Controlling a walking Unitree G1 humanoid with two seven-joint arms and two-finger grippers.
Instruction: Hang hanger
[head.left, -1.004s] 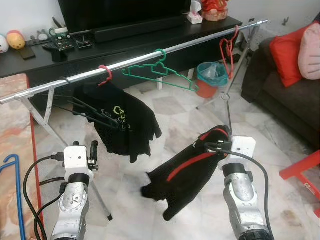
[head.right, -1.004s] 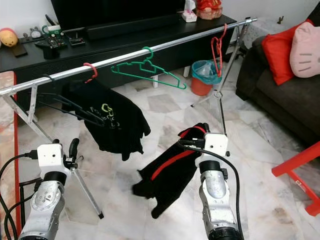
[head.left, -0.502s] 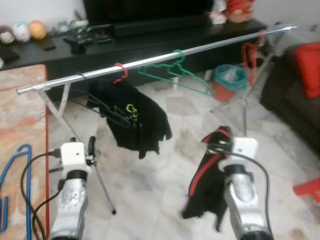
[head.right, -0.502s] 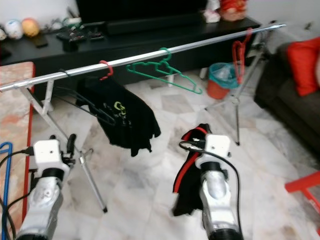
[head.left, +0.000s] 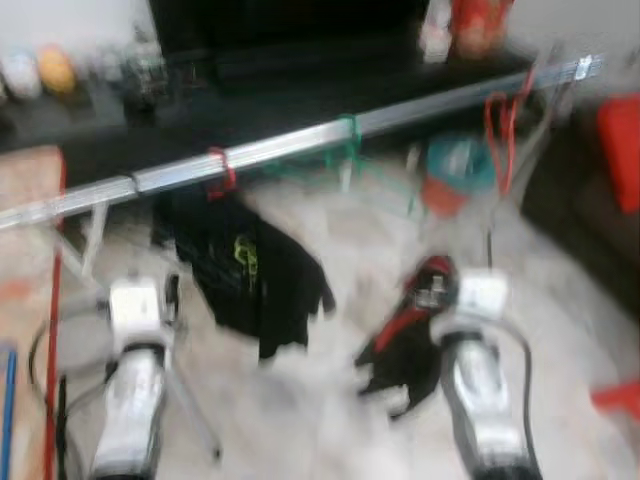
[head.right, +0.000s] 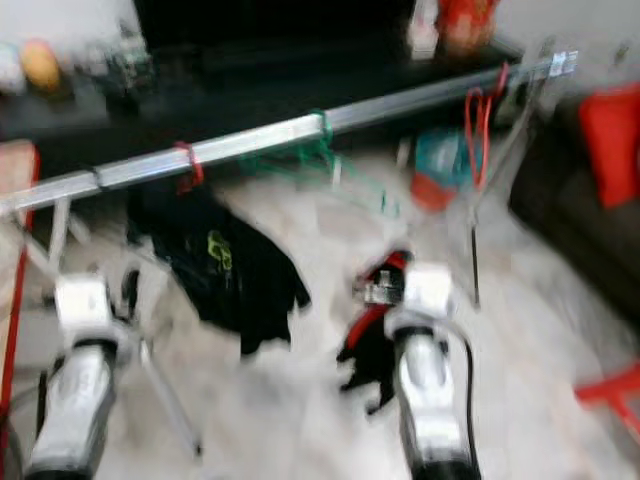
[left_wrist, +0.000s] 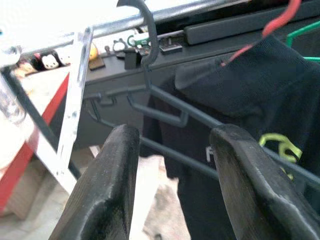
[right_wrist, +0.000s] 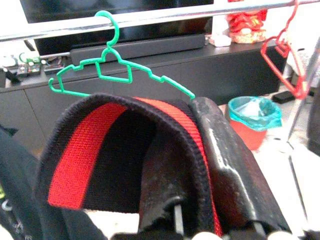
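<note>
I see the empty green hanger (right_wrist: 116, 70) hooked on the silver clothes rail (head.left: 300, 143), roughly mid-span, hanging free with nothing on it. In the right wrist view it sits just beyond the black garment with a red stripe (right_wrist: 125, 155), whose folded band is draped over the finger (right_wrist: 225, 165) of the right gripper (head.left: 432, 285); I read the gripper as clenched on that garment, which droops below it in the head views, lower than the rail and on my side of it. Both head views are heavily motion-blurred, so fine detail is lost. To the right along the rail a red hanger (head.left: 500, 125) dangles near the far end, beside the rail's support leg. To the left of the green hanger a red hook (head.left: 220, 170) carries a black shirt with a yellow-green print (head.left: 250, 275). Just left of that, a dark grey hanger (left_wrist: 165, 107) hooks over the rail; in the left wrist view it lies ahead of the left gripper (left_wrist: 172, 190), whose two fingers stand spread apart with nothing between them. In the left eye view I see that gripper (head.left: 165, 295) held low under the rail's left part. Behind the rail runs a black TV cabinet (right_wrist: 150, 75), and a teal-lined orange bin (right_wrist: 252, 117) stands on the pale marble floor (head.left: 300, 420) near the red hanger.
</note>
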